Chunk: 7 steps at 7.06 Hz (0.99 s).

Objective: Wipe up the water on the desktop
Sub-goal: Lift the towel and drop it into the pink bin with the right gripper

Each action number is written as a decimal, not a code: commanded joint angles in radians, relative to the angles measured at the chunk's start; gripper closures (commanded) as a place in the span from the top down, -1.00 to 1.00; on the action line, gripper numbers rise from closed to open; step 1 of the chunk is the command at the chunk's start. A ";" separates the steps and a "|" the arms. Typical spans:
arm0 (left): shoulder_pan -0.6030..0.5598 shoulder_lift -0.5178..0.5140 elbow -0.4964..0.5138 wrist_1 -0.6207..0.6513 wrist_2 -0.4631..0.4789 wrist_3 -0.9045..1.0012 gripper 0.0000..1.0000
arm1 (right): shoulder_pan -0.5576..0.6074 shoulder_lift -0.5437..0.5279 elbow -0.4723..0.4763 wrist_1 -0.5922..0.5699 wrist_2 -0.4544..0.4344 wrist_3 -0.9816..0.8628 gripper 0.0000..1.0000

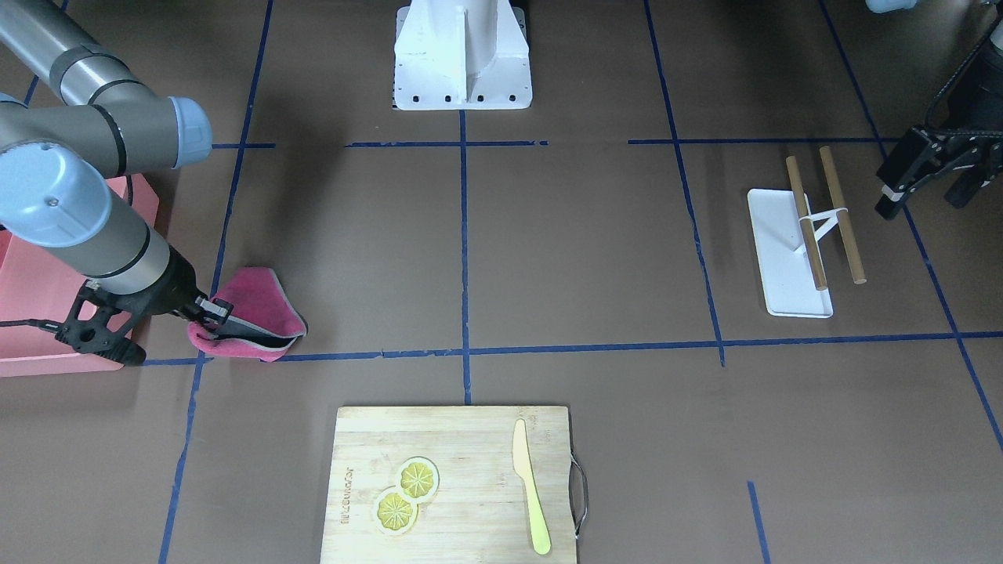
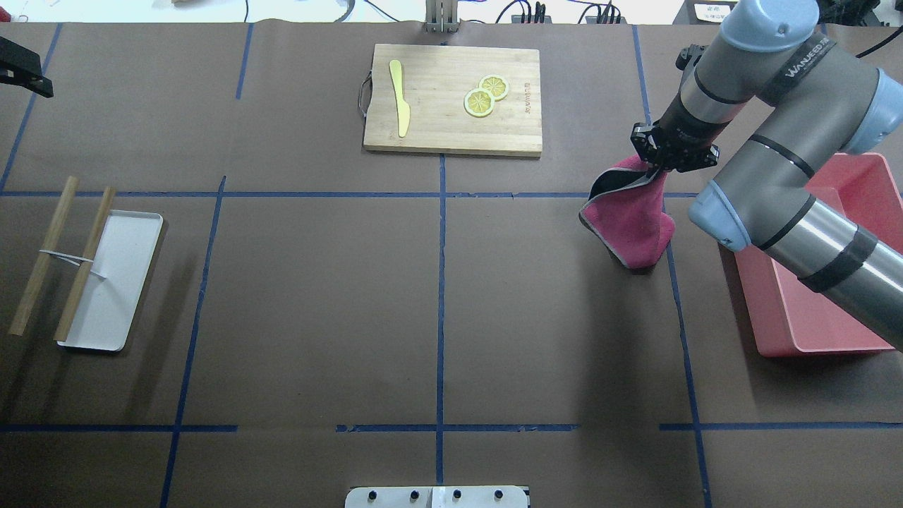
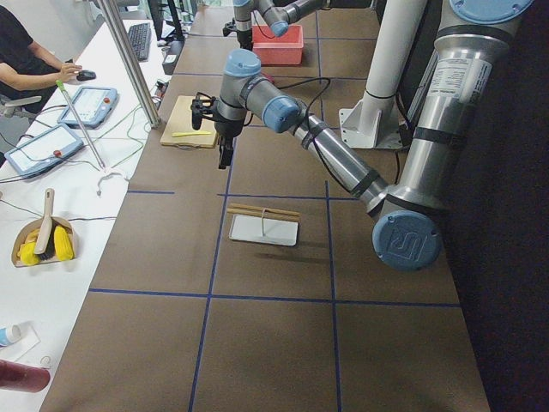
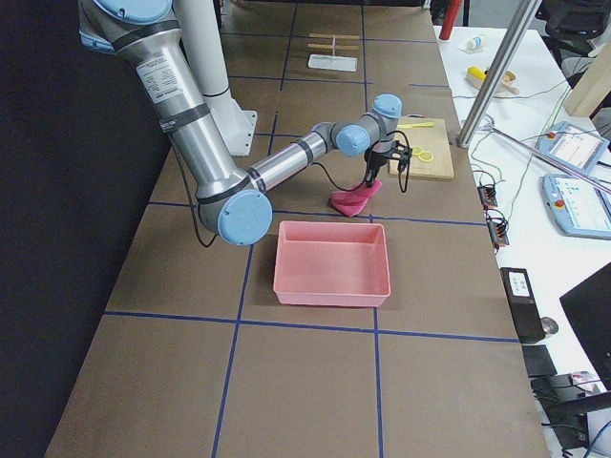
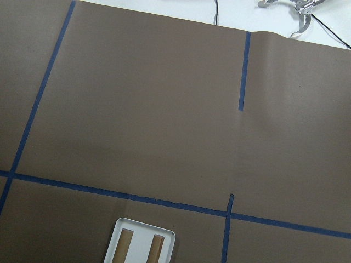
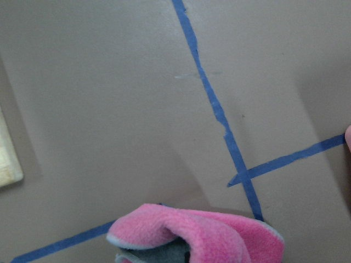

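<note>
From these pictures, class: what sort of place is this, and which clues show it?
Probably a robotics lab: two grey jointed robot arms, a brown desktop gridded with dark-blue tape, and a white side bench carrying teach pendants and cables.

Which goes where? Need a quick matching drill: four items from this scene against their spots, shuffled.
Items
1. cloth
2. knife
3. tray
4. bin

Spots
a. on the cutting board
b. at the left end of the desktop, near the left gripper
c. pinched in the right gripper
d. at the desktop's right end, partly under the right arm

Pairs: 1-c, 2-a, 3-b, 4-d
</note>
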 commanded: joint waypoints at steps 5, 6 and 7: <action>-0.006 0.050 0.001 0.003 0.012 0.105 1.00 | 0.085 -0.007 0.430 -0.355 -0.056 -0.106 -1.00; -0.046 0.073 0.008 0.031 0.015 0.262 1.00 | 0.102 -0.007 0.464 -0.497 -0.125 -0.286 -1.00; -0.079 0.078 0.008 0.079 0.015 0.364 1.00 | 0.167 0.003 0.508 -0.640 -0.147 -0.473 -1.00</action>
